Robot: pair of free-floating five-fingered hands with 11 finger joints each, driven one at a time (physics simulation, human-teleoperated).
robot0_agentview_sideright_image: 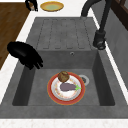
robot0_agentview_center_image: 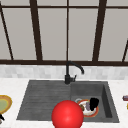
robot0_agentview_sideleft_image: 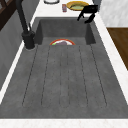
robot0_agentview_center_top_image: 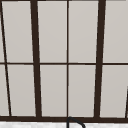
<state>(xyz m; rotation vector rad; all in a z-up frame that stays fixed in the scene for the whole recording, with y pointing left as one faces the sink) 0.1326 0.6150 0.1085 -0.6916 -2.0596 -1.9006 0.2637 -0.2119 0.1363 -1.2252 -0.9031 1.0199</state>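
A window [robot0_agentview_center_top_image: 67,57] with dark brown bars over pale panes faces the camera, and the black faucet [robot0_agentview_center_top_image: 75,122] top curves up at the bottom edge.

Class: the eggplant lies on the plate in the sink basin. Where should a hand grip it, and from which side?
Grip the eggplant across its purple middle, coming from above: it lies flat on the plate, walled in by the basin, with a brown item near its blunt end. The right hand hovers over the basin's edge.

The right hand [robot0_agentview_sideright_image: 23,54] is plain matte black (human-shaped), with rounded, unmarked fingers [robot0_agentview_sideright_image: 37,62].
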